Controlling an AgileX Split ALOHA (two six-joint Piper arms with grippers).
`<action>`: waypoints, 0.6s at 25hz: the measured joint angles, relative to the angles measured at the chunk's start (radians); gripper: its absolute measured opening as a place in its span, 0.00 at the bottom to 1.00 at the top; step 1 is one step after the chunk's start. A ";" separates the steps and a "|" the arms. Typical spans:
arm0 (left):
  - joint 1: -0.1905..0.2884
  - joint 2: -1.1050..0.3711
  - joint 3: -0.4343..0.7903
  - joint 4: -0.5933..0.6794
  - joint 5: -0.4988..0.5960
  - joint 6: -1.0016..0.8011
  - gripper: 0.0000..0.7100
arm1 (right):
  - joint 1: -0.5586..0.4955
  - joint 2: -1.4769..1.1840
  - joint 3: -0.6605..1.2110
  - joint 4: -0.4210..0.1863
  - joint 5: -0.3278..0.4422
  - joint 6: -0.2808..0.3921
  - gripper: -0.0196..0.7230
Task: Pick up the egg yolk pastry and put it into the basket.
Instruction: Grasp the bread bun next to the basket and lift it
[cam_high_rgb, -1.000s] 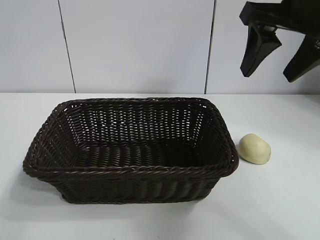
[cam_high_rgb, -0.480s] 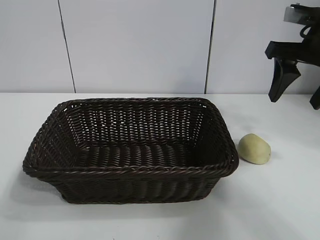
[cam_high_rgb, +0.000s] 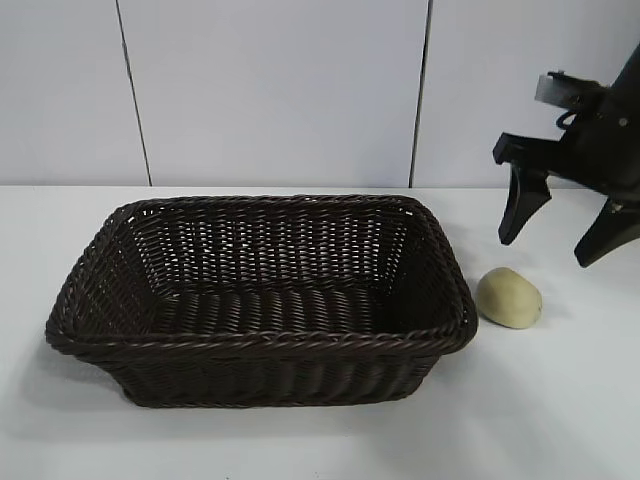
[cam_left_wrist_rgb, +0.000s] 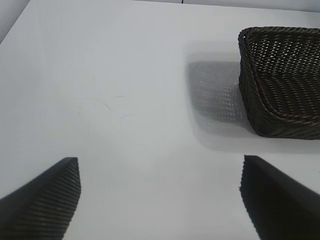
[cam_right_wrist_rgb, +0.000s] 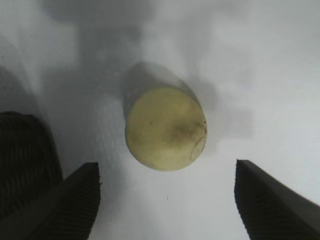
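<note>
Pastry: the egg yolk pastry (cam_high_rgb: 509, 297) lies on the worktop (cam_high_rgb: 560, 400) just beside the basket (cam_high_rgb: 262, 340).
Right pincer (cam_high_rgb: 565, 238): I have it wide open, empty, above the pastry.
Left pincer (cam_left_wrist_rgb: 160, 197): open, parked.
Handling: likely light, soft, crumbly; I'd pinch gently across its rounded middle.

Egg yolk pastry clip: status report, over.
Right gripper open, above the egg yolk pastry, not touching. Left gripper open, parked short of the basket. Pastry on the table beside the basket. Nothing in the way.
</note>
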 joint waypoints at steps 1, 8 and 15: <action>0.000 0.000 0.000 0.000 0.000 0.000 0.89 | 0.000 0.025 0.000 0.007 -0.010 0.000 0.75; 0.000 0.000 0.000 0.000 0.000 0.000 0.89 | 0.000 0.115 -0.001 0.039 -0.051 0.000 0.63; 0.000 0.000 0.000 0.000 0.000 0.000 0.89 | 0.000 0.105 -0.005 0.043 -0.056 -0.016 0.11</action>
